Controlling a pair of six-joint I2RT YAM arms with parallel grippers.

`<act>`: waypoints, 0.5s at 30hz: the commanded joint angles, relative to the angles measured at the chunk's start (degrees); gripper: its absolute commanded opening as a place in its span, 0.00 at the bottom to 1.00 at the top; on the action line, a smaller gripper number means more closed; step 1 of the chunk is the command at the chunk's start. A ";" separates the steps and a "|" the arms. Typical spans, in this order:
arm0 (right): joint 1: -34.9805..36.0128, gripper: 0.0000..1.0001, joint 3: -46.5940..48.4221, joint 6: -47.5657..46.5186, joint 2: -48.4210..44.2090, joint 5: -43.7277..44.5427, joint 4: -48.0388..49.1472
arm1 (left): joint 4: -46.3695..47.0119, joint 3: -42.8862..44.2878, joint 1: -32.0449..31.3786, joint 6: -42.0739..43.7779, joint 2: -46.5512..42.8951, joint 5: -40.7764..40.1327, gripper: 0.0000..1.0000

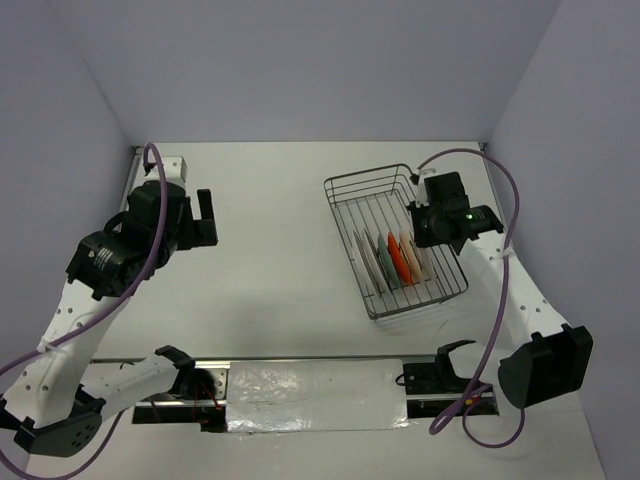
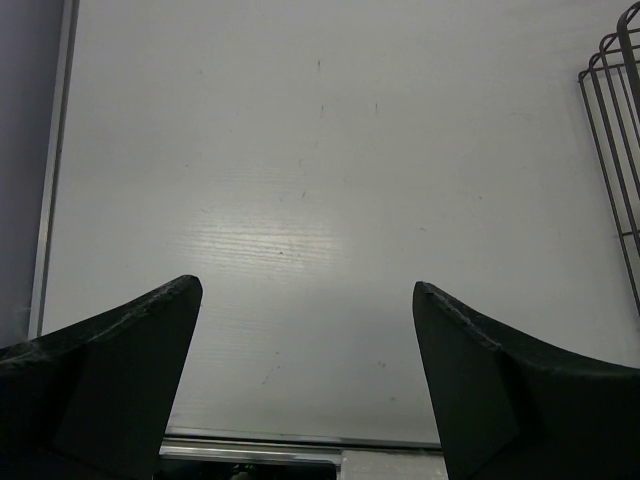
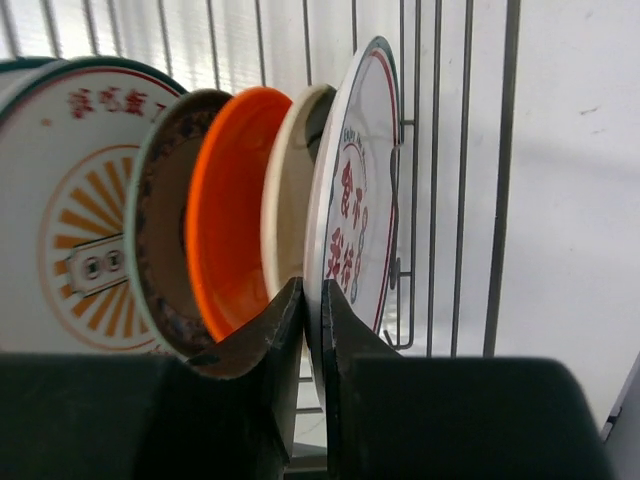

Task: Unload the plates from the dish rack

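Pinching the rim of the white red-lettered plate with my right gripper, fingers nearly closed on it. It stands on edge at the end of the row of plates in the dish rack, nearest the counter's right edge. Over the far-left corner my left gripper gapes wide, empty.

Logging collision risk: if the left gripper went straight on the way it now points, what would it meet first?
Likely the bare white table; the silver wire dish rack lies off the line of the left gripper.
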 commanded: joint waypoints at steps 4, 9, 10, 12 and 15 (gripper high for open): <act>0.24 0.00 11.67 -0.91 -6.51 2.21 -0.63 | 2.14 2.55 -0.46 0.67 2.13 1.48 0.99; 0.50 0.00 21.95 -6.16 -8.10 -7.48 -3.70 | 1.79 7.99 -0.37 -2.48 6.25 5.17 1.00; 1.11 0.00 23.18 -7.67 -8.45 -11.29 -3.88 | 1.35 9.57 -0.37 -3.71 7.39 7.10 0.99; 6.44 0.00 24.16 -11.97 -10.81 -20.76 -2.93 | -0.40 17.20 -0.37 -8.70 11.59 9.65 1.00; 21.08 0.00 20.57 -21.98 -14.94 -13.84 1.54 | -4.10 29.85 0.15 -16.63 18.01 18.08 0.99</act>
